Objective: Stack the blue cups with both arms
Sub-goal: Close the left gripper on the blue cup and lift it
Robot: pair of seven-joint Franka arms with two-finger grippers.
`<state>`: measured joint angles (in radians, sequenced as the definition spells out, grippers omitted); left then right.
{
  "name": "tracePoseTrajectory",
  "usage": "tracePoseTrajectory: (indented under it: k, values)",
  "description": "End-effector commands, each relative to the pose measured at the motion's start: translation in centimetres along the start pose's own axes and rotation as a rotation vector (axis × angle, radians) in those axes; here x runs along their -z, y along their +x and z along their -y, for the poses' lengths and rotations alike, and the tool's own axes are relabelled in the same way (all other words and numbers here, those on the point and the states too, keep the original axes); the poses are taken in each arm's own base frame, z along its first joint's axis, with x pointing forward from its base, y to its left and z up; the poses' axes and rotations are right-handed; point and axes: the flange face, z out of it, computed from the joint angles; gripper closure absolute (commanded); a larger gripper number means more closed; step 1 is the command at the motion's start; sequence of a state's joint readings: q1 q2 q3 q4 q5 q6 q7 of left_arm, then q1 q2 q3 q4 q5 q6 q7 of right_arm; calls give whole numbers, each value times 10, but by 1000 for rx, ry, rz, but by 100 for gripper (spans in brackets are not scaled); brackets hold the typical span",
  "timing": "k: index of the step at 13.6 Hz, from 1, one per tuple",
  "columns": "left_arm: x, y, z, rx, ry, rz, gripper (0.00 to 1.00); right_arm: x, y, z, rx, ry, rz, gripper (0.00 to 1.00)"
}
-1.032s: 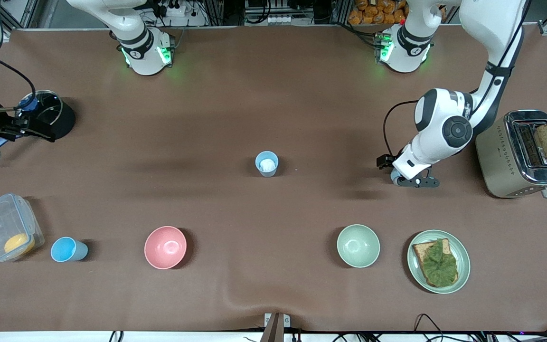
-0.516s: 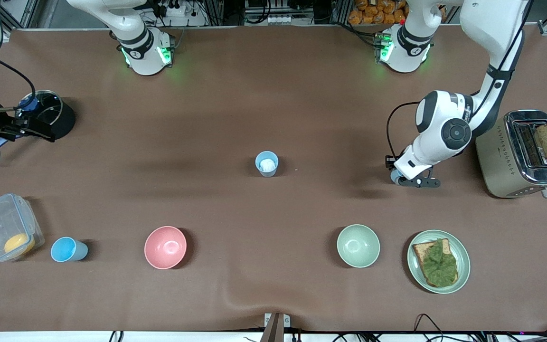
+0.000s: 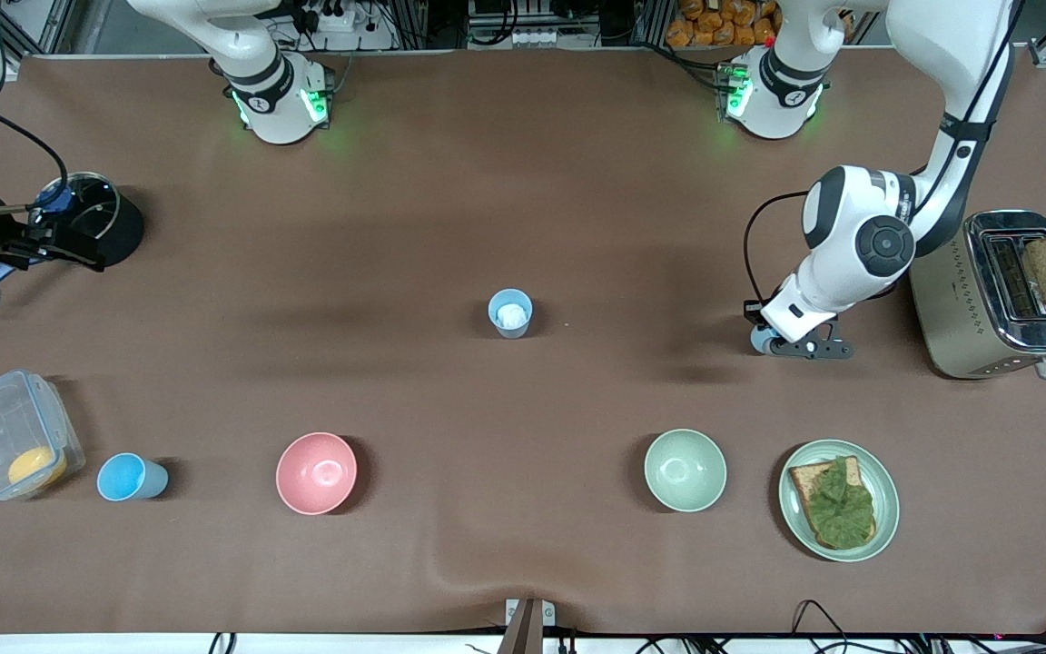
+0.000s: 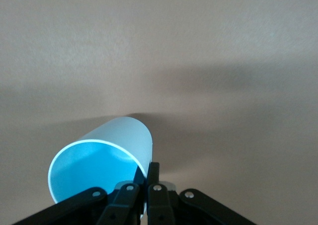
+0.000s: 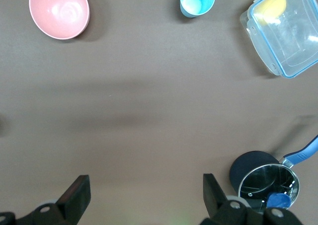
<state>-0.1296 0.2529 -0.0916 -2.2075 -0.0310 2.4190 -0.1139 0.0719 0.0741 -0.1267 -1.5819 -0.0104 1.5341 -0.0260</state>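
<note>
Brown table mat (image 3: 523, 182), right gripper (image 5: 144, 197) spread wide over the saucepan (image 3: 87, 213) end, sky-blue cup (image 3: 128, 478) beside the clear container (image 3: 10, 445), pale blue cup (image 3: 510, 313) mid-table, left gripper (image 4: 144, 185) pinching the rim of a third blue cup (image 4: 104, 160) near the toaster (image 3: 1000, 295)

open: table (image 3: 523, 182) mid | obstacles: toaster (image 3: 995, 295), pink bowl (image 3: 316, 472), green bowl (image 3: 685, 470)

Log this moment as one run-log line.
left gripper: shut on blue cup rim, beside toaster | right gripper: open, waiting over saucepan | other blue cups: untouched
</note>
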Motion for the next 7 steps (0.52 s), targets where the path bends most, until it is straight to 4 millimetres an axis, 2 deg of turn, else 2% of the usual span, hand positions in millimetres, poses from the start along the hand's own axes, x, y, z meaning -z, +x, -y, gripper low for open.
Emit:
tracePoseTrajectory:
  k: [1,4,6,7]
  values:
    - [41,8,-37,-80,13,-50,100,5,-8,-4,4,-17,-1,0]
    - [102,20,-124,-193,-10,-89,100,4,-7,-4,3,-18,0,0]
    - [123,14,-173,-257,-51,-125,100,5,-8,-4,3,-18,0,0]
    - [126,8,-201,-266,-87,-124,100,5,-8,-4,3,-18,0,0]
